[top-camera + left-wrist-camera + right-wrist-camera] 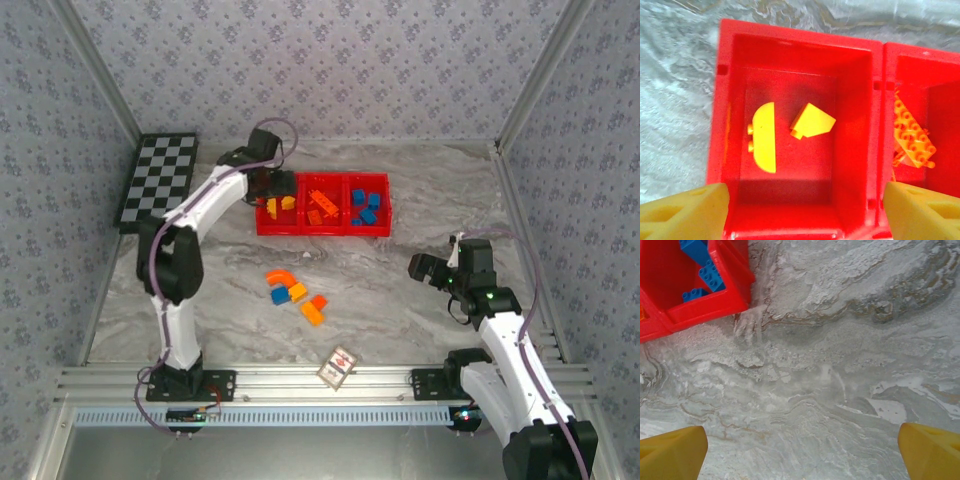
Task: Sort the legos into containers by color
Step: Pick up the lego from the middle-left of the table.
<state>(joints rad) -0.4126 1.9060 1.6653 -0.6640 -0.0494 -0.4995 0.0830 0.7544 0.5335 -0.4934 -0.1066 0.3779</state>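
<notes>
Left gripper [802, 212], spread and empty, hovers above the left compartment of the long bright-red plastic tray [720, 107], where two small yellow plastic bricks [765, 137] lie, and right gripper [800, 450] hangs spread over the grey marbled tabletop [840, 365]; the loose orange, yellow and blue bricks [297, 293] lie crowded on the table, so a grasp there risks dragging a wrong-coloured neighbour.

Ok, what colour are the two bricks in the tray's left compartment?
Both bricks are yellow, clearest in the left wrist view.
</notes>
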